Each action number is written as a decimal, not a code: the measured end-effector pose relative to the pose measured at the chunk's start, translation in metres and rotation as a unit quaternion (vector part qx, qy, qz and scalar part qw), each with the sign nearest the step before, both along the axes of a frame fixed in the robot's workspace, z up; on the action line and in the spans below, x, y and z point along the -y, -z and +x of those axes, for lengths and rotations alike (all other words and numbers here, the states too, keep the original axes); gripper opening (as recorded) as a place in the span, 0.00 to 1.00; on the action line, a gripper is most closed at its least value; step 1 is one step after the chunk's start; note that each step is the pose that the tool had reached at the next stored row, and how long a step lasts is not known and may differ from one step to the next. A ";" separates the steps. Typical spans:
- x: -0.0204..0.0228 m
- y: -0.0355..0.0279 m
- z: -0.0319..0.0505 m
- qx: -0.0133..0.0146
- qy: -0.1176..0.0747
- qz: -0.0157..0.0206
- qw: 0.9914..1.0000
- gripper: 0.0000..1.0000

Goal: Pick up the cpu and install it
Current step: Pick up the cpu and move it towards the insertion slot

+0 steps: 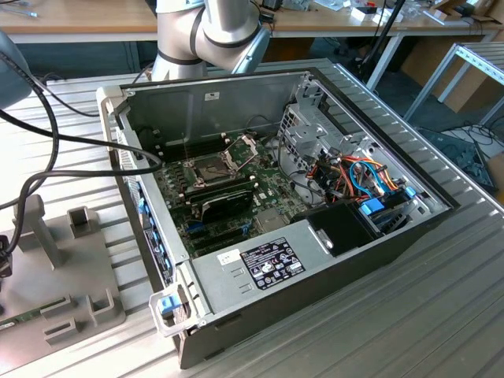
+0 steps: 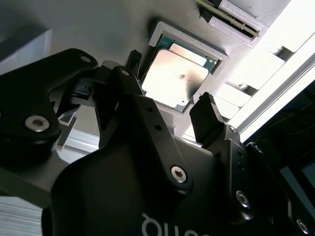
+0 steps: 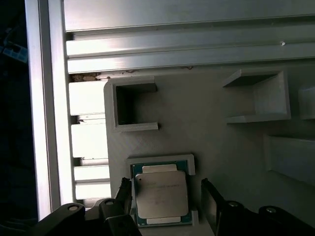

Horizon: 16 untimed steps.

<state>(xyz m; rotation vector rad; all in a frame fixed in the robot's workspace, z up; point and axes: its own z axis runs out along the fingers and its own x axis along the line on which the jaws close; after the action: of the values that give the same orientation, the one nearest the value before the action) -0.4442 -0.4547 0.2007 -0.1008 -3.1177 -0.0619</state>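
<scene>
In the first wrist view, you have the cpu (image 3: 161, 194) lying flat in a shallow square pocket of the grey holder (image 3: 211, 123), silver top up. End effector (image 3: 167, 194) is spread wide with nothing gripped. One black finger (image 3: 124, 191) stands just beside one edge of the chip, and the other finger (image 3: 210, 194) stands clear of the opposite edge. The second wrist view agrees: the chip sits in its pocket between the spread fingers. In the exterior view, the open computer case (image 1: 378, 244) rests on the slatted bench (image 1: 441, 315), with its socket (image 1: 211, 167) exposed and its retention frame (image 1: 244, 146) raised.
</scene>
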 end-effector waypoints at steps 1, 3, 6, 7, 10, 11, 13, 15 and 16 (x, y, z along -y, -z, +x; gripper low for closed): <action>0.0000 0.0001 0.0000 0.000 -0.001 0.000 1.000 0.68; -0.0001 0.0003 -0.0003 0.000 -0.002 0.000 1.000 0.68; 0.0000 0.0007 -0.0010 0.000 -0.003 -0.001 1.000 0.68; 0.0000 0.0008 -0.0011 0.000 -0.003 -0.001 1.000 0.68; 0.0001 0.0011 -0.0016 0.000 -0.004 -0.001 1.000 0.68; 0.0001 0.0013 -0.0017 0.000 -0.004 -0.001 1.000 0.68; 0.0002 0.0016 -0.0018 0.000 -0.005 -0.002 1.000 0.68; 0.0004 0.0019 -0.0018 0.000 -0.005 -0.002 1.000 0.68; 0.0005 0.0022 -0.0018 0.000 -0.005 -0.002 1.000 0.68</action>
<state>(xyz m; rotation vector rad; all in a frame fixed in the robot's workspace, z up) -0.4460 -0.4552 0.1985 -0.0841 -3.1181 -0.0558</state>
